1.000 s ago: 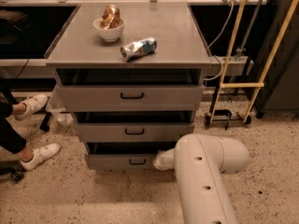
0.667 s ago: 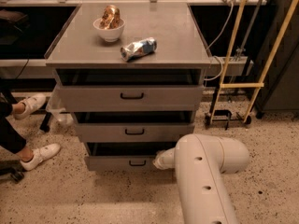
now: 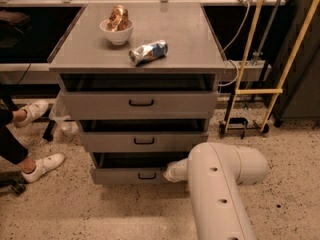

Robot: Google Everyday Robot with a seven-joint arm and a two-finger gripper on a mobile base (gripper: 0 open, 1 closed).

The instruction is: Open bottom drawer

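Observation:
The grey cabinet (image 3: 137, 51) has three drawers. The bottom drawer (image 3: 120, 176) is the lowest and shortest, with a small black loop handle (image 3: 146, 175) at its centre. A dark gap shows above its front panel. My white arm (image 3: 220, 189) reaches in from the lower right. My gripper (image 3: 172, 173) sits at the right end of the bottom drawer's front, just right of the handle and mostly hidden by the arm.
On the cabinet top stand a white bowl (image 3: 116, 32) of food and a lying silver can (image 3: 148, 52). A person's feet in white shoes (image 3: 44, 165) are at the left. A yellow-framed cart (image 3: 250, 109) stands at the right. Speckled floor lies in front.

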